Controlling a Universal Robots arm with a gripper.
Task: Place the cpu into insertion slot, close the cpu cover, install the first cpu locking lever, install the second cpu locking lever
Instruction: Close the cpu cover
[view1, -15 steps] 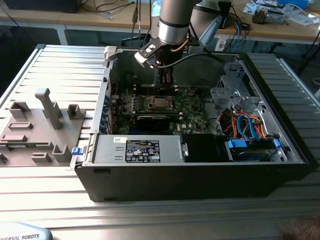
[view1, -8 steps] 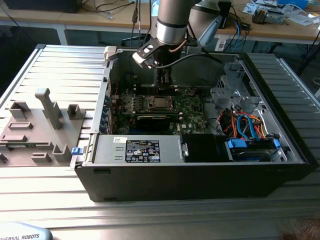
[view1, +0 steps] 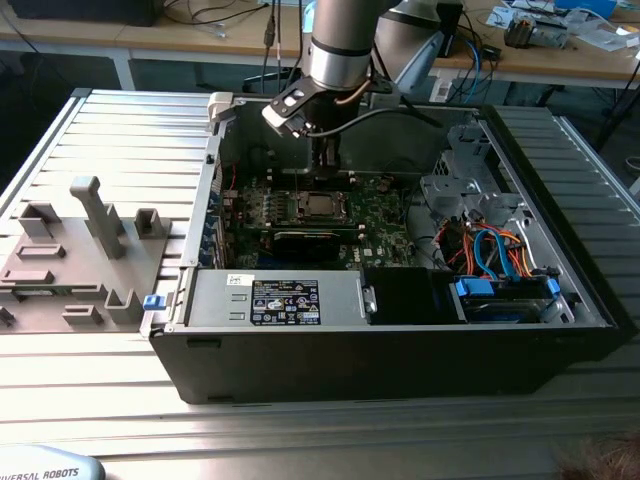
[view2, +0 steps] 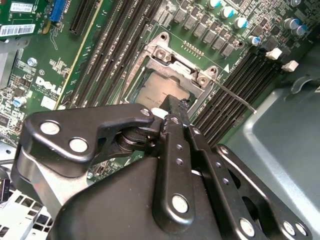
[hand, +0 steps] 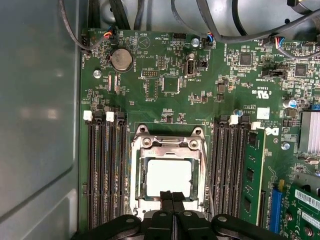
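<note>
The cpu (hand: 169, 176) is a small flat square chip with a pale silver-grey metal top. It lies flat, top face up, in the insertion slot (hand: 134, 170) near the middle of the green motherboard (hand: 165, 65). Being square, it has no long axis, and its edges run parallel to the black memory slots (hand: 107, 170) that flank the socket on two sides. The cpu cover (hand: 170, 144), a thin silver frame plate, lies down over the chip, whose top shows through the square window. In the second wrist view a thin metal locking lever (view2: 235, 95) runs out slantwise from one corner of the socket.

My claw (hand: 172, 197) is clenched, fingertips pressed together with nothing between them. It hangs well above the cover, roughly over the middle of the window.

In the exterior view the motherboard sits inside an open computer case (view1: 400, 350), which lies on a slatted metal table (view1: 110, 130).
</note>
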